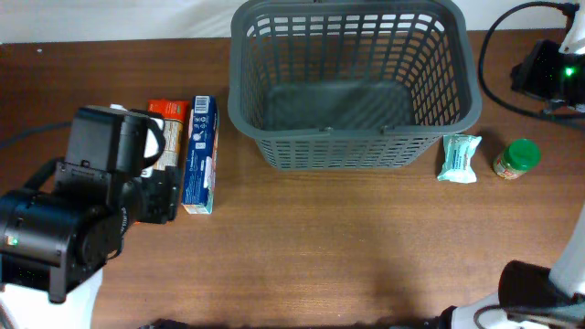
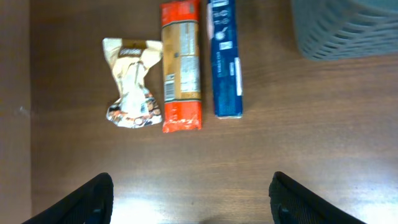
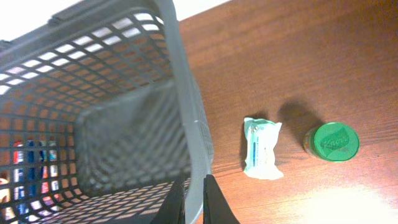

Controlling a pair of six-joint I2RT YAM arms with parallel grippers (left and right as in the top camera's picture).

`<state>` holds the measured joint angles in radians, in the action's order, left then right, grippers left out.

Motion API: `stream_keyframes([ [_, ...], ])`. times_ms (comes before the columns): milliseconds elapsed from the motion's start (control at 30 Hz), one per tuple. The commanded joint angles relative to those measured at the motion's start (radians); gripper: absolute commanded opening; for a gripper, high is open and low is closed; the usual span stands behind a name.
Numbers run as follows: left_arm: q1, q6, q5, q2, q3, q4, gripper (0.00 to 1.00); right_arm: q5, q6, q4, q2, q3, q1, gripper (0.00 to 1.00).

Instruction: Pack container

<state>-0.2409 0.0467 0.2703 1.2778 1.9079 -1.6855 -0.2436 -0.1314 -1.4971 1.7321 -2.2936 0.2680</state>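
The dark grey slotted basket [image 1: 355,146] stands at the back middle of the table with nothing in it. It also shows in the right wrist view [image 3: 186,93] and as a corner in the left wrist view [image 2: 348,28]. My left gripper [image 2: 193,199] is open and empty above bare table, short of a crinkled brown snack bag [image 2: 132,84], an orange-red packet [image 2: 181,68] and a blue box [image 2: 224,56]. My right gripper [image 3: 194,202] is shut and empty, up high in front of the basket's right wall. In the overhead view it cannot be made out.
A mint-green packet [image 1: 459,157] and a green-lidded jar [image 1: 518,159] lie right of the basket; both show in the right wrist view, packet [image 3: 261,148] and jar [image 3: 334,142]. The blue box [image 1: 199,155] lies left of the basket. The left arm [image 1: 82,219] covers the snack bag. Cables run at the back right.
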Motion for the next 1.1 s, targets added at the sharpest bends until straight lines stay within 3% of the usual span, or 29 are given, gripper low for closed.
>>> stream_keyframes([
  [0,0.042,0.011,0.007,-0.012,0.004,-0.002,0.72,0.011,-0.01,-0.01,0.075,-0.006,0.002,0.04],
  [400,0.056,0.01,-0.002,-0.012,0.004,-0.002,0.77,-0.072,-0.019,0.021,0.267,-0.006,-0.008,0.04],
  [1067,0.056,0.01,-0.004,-0.012,0.004,-0.002,0.79,-0.088,-0.016,0.056,0.284,-0.006,-0.098,0.04],
])
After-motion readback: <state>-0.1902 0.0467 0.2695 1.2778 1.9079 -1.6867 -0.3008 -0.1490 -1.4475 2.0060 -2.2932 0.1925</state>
